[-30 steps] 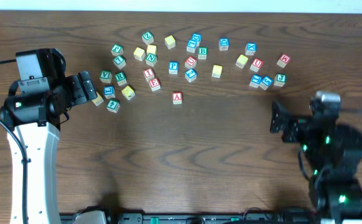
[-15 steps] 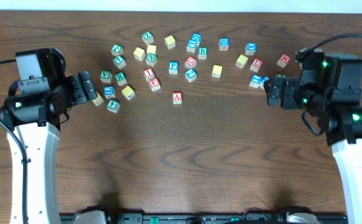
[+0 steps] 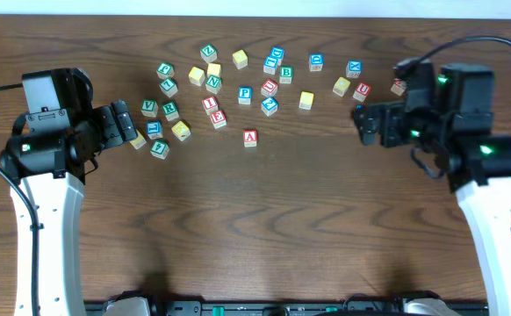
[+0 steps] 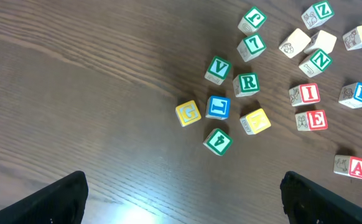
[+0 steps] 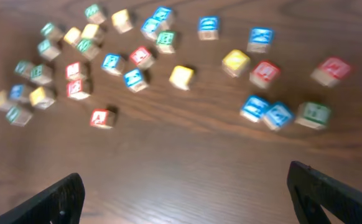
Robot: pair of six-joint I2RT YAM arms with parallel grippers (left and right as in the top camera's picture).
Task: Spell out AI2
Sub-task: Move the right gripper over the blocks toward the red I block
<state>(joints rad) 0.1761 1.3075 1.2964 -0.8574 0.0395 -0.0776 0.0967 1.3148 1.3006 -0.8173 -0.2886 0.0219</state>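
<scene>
Dark wood tabletop [image 3: 264, 219], letter blocks scattered along the far side. Right hand [image 3: 363, 123] swung up from mid-table on the right in the last second and now hovers by the right-end blocks, fingers spread, empty. Left hand [image 3: 133, 130] unmoved, also spread, empty. A block [image 3: 250, 137] sits alone near centre, I block [image 3: 209, 104] in the cluster. Nothing spelled yet.

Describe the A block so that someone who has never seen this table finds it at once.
On the brown wooden table, a scatter of letter blocks fills the far half. The A block lies on the scatter's near side, toward the table's middle. It bears a red A and stands alone, apart from every other block.
</scene>
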